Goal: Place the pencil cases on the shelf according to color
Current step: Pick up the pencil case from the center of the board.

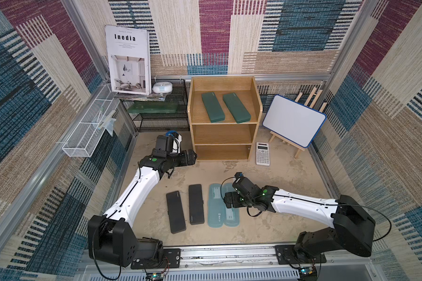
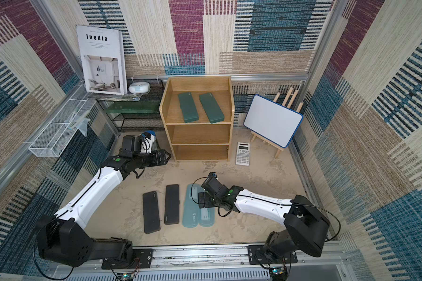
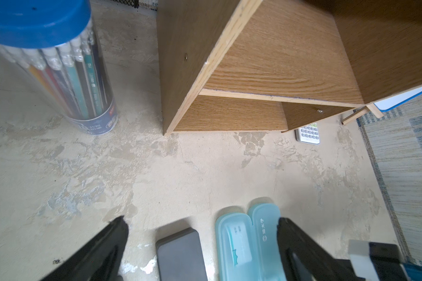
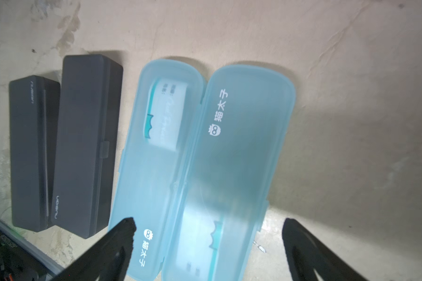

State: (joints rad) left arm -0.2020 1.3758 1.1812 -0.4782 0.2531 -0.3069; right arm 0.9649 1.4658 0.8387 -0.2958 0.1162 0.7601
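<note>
Two dark green pencil cases (image 1: 213,107) (image 1: 236,108) lie side by side on the top tier of the wooden shelf (image 1: 224,135). On the table in front lie two black cases (image 1: 176,212) (image 1: 196,203) and two translucent teal cases (image 1: 215,206) (image 1: 230,217), in a row. My right gripper (image 4: 208,223) is open, its jaws spread over the outer teal case (image 4: 239,158), one fingertip above its neighbour (image 4: 156,170). My left gripper (image 3: 201,221) is open and empty, near the shelf's lower left corner (image 1: 191,157).
A calculator (image 1: 263,153) lies right of the shelf, in front of a small whiteboard on an easel (image 1: 294,120). A clear pencil tub with a blue lid (image 3: 66,68) stands beside my left wrist. A black mesh rack (image 1: 161,116) with a book (image 1: 128,59) is at the back left.
</note>
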